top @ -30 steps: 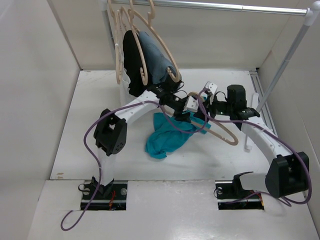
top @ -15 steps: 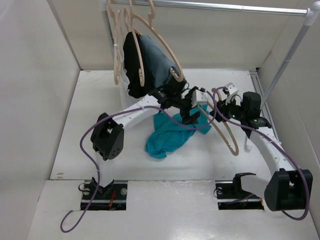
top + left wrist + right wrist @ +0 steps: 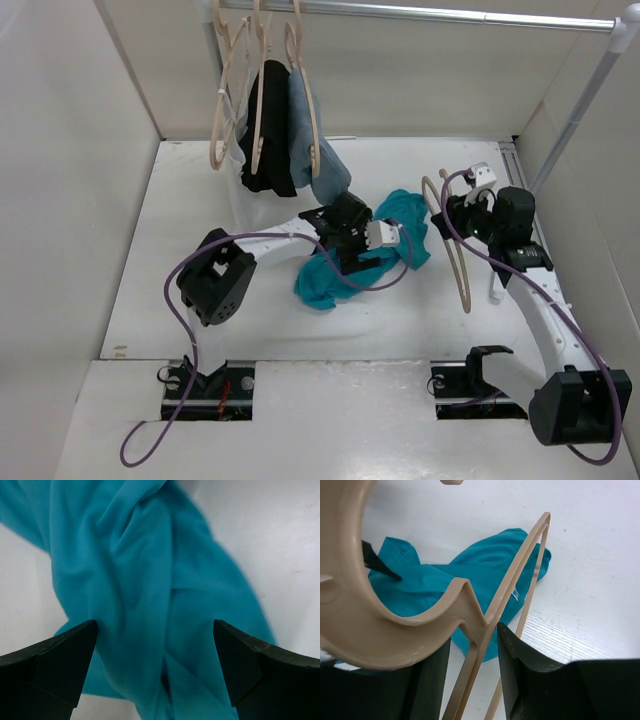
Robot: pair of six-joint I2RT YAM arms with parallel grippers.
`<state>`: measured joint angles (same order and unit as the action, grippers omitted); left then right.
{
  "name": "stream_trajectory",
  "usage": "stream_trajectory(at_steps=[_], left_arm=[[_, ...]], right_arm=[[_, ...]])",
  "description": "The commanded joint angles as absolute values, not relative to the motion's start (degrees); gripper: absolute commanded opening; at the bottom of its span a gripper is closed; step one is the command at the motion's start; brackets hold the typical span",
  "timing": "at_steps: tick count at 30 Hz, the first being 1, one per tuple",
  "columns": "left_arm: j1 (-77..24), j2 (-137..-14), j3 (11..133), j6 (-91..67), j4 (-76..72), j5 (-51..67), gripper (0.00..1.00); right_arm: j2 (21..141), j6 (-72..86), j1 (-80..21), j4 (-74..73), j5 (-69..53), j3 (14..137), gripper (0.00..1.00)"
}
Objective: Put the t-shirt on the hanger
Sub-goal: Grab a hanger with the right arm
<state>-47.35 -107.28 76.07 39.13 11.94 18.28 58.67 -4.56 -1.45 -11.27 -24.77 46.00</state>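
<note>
one teal cloth t-shirt [image 3: 322, 283] lies crumpled in folds on the white worktop [image 3: 200, 220], left claw [image 3: 155, 630] spread apart above it; right claw [image 3: 472, 650] clamps the pale beige plastic hanger [image 3: 516, 575] beside it.

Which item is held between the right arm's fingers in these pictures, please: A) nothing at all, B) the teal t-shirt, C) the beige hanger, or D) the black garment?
C: the right wrist view shows the hanger pinched between the right fingers, with the t-shirt lying beyond it.

hanger [image 3: 380, 635] hook cropped, t-shirt [image 3: 328, 282] partly covered
</note>
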Motion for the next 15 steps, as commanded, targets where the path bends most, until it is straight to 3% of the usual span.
stream_trajectory(at_steps=[1, 5, 7, 9, 12, 13, 15], left_arm=[[-45.0, -107.8, 75.1, 44.2, 10.3, 13.1, 0.96], [-45.0, -106.0, 69.9, 51.9, 14.3, 13.1, 0.48], [-45.0, -102.8, 67.3, 54.7, 17.4, 13.1, 0.16], [-45.0, -100.1, 62.7, 60.6, 19.7, 12.4, 0.02], [-43.7, -94.0, 56.4, 71.7, 26.9, 13.0, 0.01], [-42.9, -91.2, 55.6, 74.2, 32.3, 13.5, 0.07], [-41.6, -88.6, 55.5, 78.3, 37.3, 17.1, 0.32]], right_arm=[[57.0, -2.9, -1.1, -11.2, -24.0, 49.0, 0.00], [55.8, -3.4, -0.6, -12.2, -24.5, 48.3, 0.00], [55.3, -3.4, -0.6, -12.7, -26.8, 47.5, 0.00], [54.5, -3.4, -0.6, -13.3, -29.0, 46.8, 0.00], [51.8, -6.7, -0.6, -14.4, -35.1, 45.4, 0.00], [51.2, -7.9, -0.6, -15.6, -35.6, 45.4, 0.00], [49.9, -10.3, -0.6, -20.7, -35.1, 46.1, 0.00]])
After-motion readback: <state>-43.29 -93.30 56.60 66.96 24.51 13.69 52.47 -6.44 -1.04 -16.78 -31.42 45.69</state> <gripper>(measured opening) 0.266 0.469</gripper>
